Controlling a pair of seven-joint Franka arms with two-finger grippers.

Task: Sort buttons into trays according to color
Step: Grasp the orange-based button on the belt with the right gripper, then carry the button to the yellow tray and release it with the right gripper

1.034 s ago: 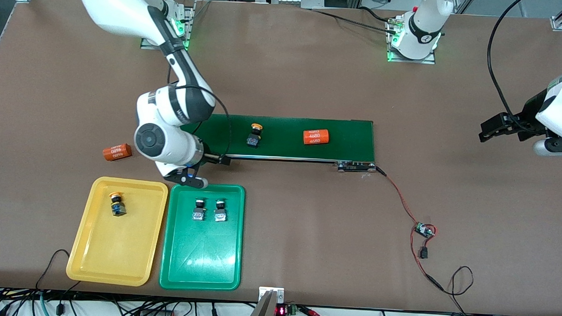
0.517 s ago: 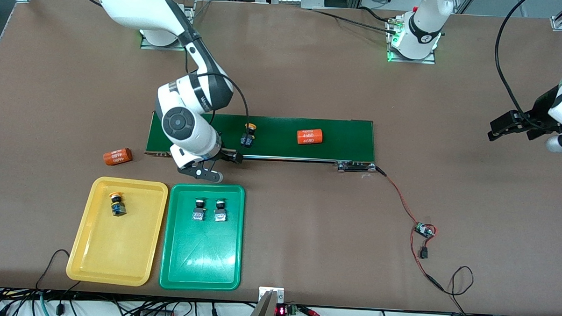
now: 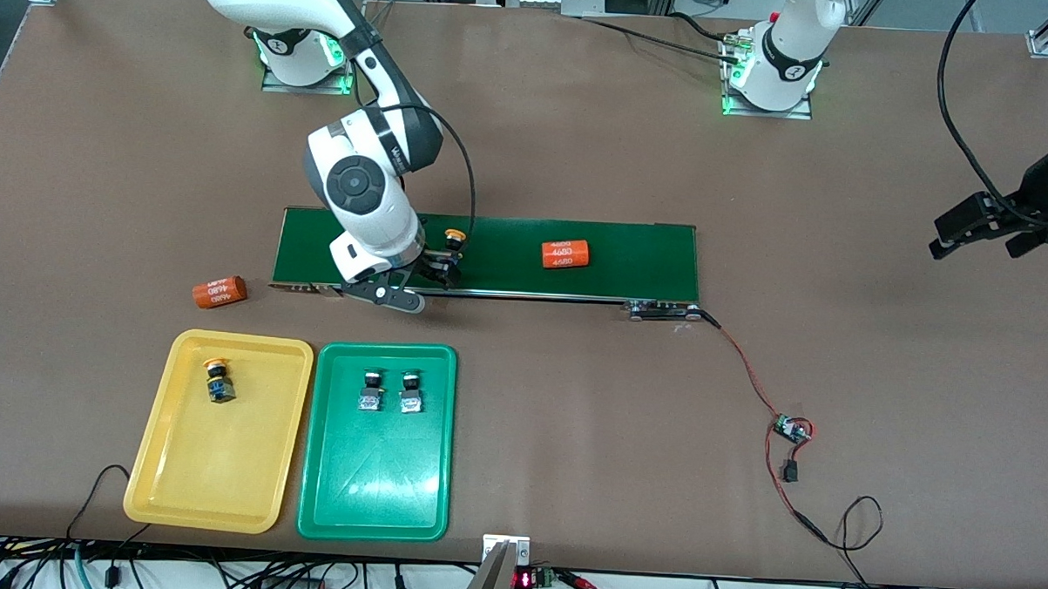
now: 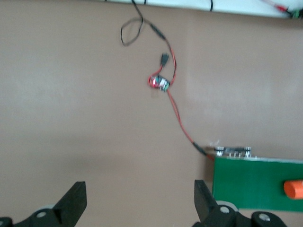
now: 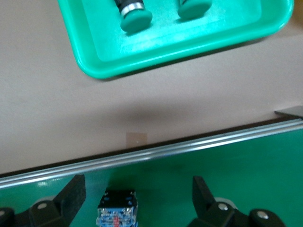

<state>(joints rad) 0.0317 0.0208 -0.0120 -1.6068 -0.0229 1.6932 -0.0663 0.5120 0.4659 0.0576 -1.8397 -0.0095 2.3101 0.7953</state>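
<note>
With 3 buttons sorted, last yellow button (image 3: 453,240) waits on belt (image 3: 630,255).
R gripper (image 5: 135,201) over it, fingers wide; next: drop, squeeze. L gripper (image 4: 137,201) waits, wide.

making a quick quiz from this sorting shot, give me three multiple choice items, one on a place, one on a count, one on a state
1. Where is the yellow-capped button not yet in a tray?
A. on the conveyor belt
B. in the green tray
C. on the bare table

2. How many buttons lie in the green tray?
A. one
B. two
C. three

3. How stands the right gripper?
A. shut on a button
B. shut on nothing
C. open over the belt

Answers:
1. A, it stands on the belt beside the right gripper.
2. B, the two green-capped buttons lie side by side.
3. C, its fingers are spread around the button.
</note>
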